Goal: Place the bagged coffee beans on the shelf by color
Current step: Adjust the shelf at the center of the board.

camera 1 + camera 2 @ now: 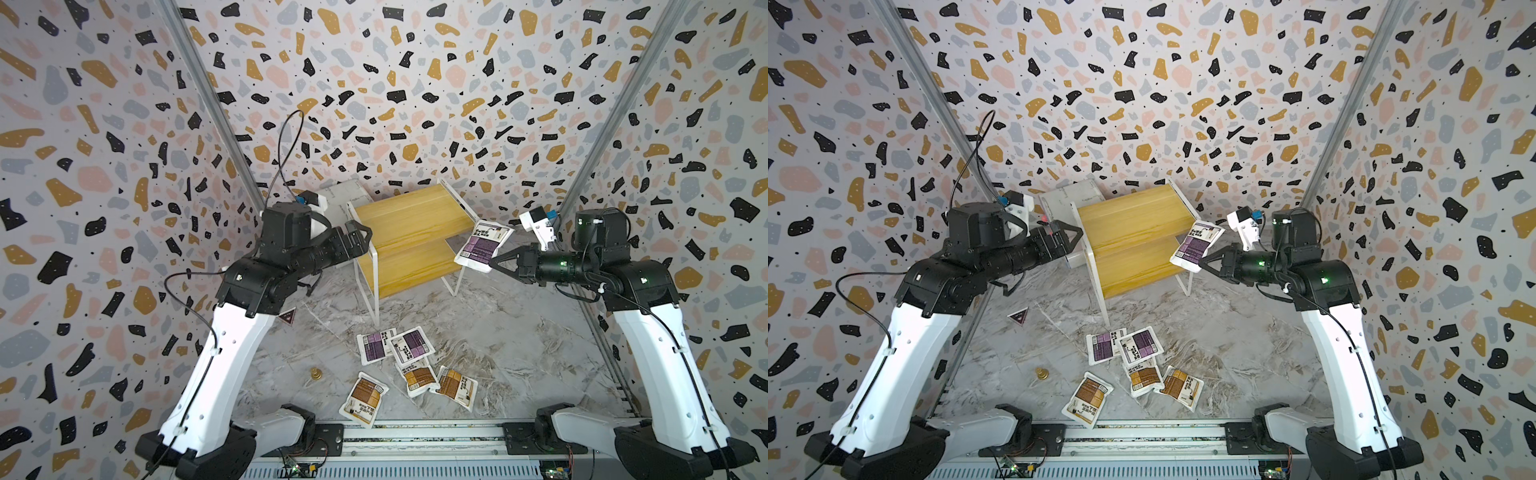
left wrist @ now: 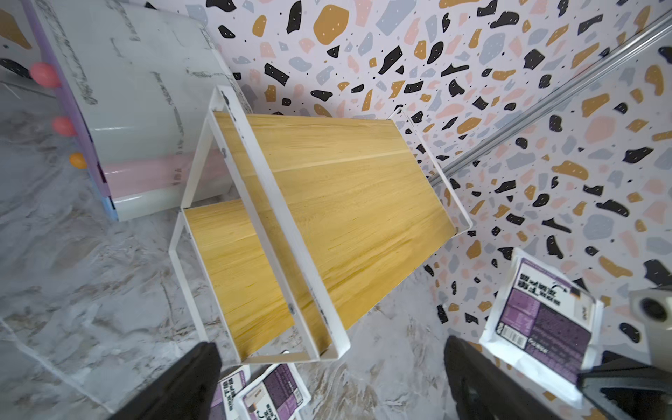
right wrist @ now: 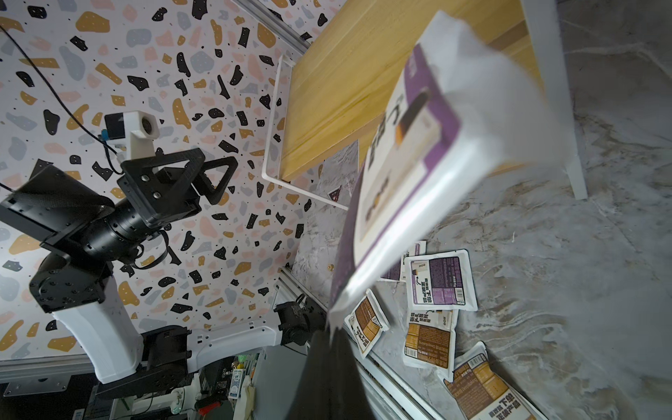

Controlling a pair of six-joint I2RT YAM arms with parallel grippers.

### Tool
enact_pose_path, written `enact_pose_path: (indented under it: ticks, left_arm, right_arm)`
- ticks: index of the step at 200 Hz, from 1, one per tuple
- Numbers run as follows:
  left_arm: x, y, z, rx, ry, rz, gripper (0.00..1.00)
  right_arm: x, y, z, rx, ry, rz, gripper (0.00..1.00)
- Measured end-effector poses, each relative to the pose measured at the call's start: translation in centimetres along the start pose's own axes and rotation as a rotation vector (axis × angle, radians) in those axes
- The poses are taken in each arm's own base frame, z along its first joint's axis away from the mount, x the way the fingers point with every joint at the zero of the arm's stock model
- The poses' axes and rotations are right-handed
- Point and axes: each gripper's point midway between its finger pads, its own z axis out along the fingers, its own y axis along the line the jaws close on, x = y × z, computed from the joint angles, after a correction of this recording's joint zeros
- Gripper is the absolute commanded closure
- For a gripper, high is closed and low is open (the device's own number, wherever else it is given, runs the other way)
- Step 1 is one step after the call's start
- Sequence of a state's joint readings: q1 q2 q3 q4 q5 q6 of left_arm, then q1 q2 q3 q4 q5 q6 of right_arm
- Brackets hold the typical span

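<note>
**Right jaws.** Clamped together on the lower corner of the held purple pouch (image 1: 482, 245) (image 1: 1196, 246). This pouch is clear of the worktop (image 1: 519, 353) and hangs tilted, printed face upward, just beside the end of the shelf (image 1: 411, 216) (image 1: 1133, 220) nearest the right arm. In both top views its upper edge overlaps the corner of the upper board. Whether it touches the board cannot be told. In the right wrist view the held purple pouch (image 3: 418, 163) is blurred and fills the centre, with the yellow boards behind it.

**Left jaws.** Wide apart and holding nothing. They sit at the opposite end of the shelf, near its white frame and in front of the stacked boxes (image 1: 338, 199). The left wrist view looks between the two dark fingers (image 2: 182, 382) onto the shelf (image 2: 345, 203).

**Pouches on the worktop.** Five lie flat in a loose cluster in front of the shelf, apart from it.
- The left purple pouch (image 1: 374, 347) and right purple pouch (image 1: 411, 345) overlap side by side.
- The middle brown pouch (image 1: 419, 376) has its far edge under the right purple pouch.
- The right-hand brown pouch (image 1: 455, 386) touches the middle brown pouch.
- The front brown pouch (image 1: 363, 399) lies nearest the front rail.
</note>
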State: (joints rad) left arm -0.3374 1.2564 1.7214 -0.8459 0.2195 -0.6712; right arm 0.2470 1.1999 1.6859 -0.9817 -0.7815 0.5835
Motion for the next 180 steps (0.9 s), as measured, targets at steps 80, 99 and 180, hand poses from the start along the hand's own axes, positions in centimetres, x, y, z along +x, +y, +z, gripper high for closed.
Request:
enact_pose_path:
  ticks: [80,99,180]
  left_arm:
    - [1.9,-0.4,3.3,0.111,0.203,-0.297,0.1]
    - [1.8,-0.9,3.7,0.142,0.215,-0.317,0.15]
    - [1.5,-0.5,5.5,0.15,0.234,-0.354,0.31]
  right_arm:
    - [0.0,0.2,-0.4,0.003,-0.015,-0.013,1.0]
    - [0.0,0.4,-0.6,0.0,-0.023,-0.021,1.0]
    - [-0.5,0.8,-0.6,-0.012,-0.042,-0.038,1.0]
